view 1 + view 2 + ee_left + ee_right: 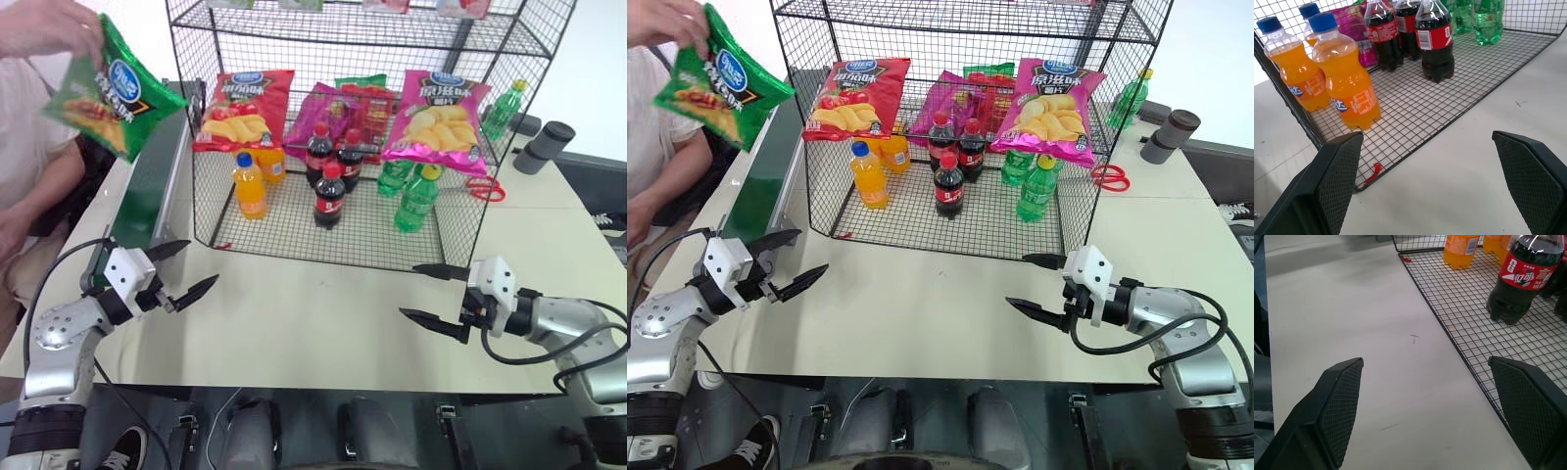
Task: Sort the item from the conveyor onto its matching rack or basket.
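Observation:
A person's hand (44,24) holds the green crisp bag (110,88) in the air above the far left, over the dark green conveyor (147,191). The black wire rack (362,240) stands at the middle back of the table. My left gripper (184,269) hovers open near the conveyor's near end, with nothing between its fingers. My right gripper (431,294) is open too, low over the table's right front, in front of the rack. Both grippers are far from the bag.
On the rack's lower shelf stand orange soda bottles (1349,81), cola bottles (329,196) and green bottles (416,201). A red crisp bag (243,108) and magenta crisp bags (439,117) hang above them. Red scissors (485,188) and a grey cylinder (544,147) lie to the right.

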Robot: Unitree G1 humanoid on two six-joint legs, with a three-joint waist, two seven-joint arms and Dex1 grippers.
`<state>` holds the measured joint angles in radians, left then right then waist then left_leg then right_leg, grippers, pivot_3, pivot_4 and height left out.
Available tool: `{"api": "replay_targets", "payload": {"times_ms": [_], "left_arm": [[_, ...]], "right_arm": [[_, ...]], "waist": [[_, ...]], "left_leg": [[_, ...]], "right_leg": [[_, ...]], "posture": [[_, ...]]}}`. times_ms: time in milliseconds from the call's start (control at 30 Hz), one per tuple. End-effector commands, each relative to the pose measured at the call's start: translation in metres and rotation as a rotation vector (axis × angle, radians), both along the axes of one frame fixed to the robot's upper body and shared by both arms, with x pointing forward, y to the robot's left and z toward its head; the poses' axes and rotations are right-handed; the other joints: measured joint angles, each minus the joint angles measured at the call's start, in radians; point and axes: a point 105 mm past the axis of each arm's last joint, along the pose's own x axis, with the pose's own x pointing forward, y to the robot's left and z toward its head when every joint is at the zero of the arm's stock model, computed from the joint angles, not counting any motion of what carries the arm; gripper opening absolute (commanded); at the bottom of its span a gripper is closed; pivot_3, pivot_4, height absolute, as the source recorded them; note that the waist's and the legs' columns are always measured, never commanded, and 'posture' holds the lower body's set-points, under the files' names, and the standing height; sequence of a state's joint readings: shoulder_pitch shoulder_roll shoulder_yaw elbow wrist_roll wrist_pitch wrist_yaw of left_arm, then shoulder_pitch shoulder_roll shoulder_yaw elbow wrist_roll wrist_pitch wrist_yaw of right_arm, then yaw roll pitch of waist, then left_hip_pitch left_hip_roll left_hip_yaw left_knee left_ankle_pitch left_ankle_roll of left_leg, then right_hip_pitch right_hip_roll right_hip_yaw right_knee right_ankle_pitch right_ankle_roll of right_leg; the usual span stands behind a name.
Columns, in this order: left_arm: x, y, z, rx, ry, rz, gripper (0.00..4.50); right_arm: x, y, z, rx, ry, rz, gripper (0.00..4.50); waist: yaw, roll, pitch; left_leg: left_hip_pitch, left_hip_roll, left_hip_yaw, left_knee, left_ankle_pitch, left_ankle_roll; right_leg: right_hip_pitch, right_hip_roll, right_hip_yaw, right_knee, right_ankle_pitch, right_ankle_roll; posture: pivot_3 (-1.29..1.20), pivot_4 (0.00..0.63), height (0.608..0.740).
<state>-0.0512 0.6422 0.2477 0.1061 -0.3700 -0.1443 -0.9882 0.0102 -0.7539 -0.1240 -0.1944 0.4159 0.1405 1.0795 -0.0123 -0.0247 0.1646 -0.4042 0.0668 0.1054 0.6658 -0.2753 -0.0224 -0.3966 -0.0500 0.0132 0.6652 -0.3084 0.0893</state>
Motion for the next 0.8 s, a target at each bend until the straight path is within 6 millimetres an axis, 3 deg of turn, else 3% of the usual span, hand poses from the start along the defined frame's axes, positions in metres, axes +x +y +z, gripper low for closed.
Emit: {"api": "replay_targets", "payload": {"times_ms": [33,800], "left_arm": [[-0.0014,-0.0018,0.0065,0.015,-0.044,-0.003,4.50],[-0.0075,-0.0026,0.0025,0.009,-0.017,-0.006,4.50]], "right_arm": [[-0.0022,0.0062,0.0070,0.003,-0.039,0.032,4.27],[0.0016,0.0108,0.0083,0.003,-0.047,0.055,4.27]], "waist": [[0.000,0.000,0.000],[-0.001,0.000,0.000]], "left_leg": [[0.000,0.000,0.000,0.000,0.000,0.000],[0.000,0.000,0.000,0.000,0.000,0.000]], "right_leg": [[0.000,0.000,0.000,0.000,0.000,0.000],[0.000,0.000,0.000,0.000,0.000,0.000]], "posture": [[0.00,0.150,0.740],[0.00,0.150,0.740]]}}
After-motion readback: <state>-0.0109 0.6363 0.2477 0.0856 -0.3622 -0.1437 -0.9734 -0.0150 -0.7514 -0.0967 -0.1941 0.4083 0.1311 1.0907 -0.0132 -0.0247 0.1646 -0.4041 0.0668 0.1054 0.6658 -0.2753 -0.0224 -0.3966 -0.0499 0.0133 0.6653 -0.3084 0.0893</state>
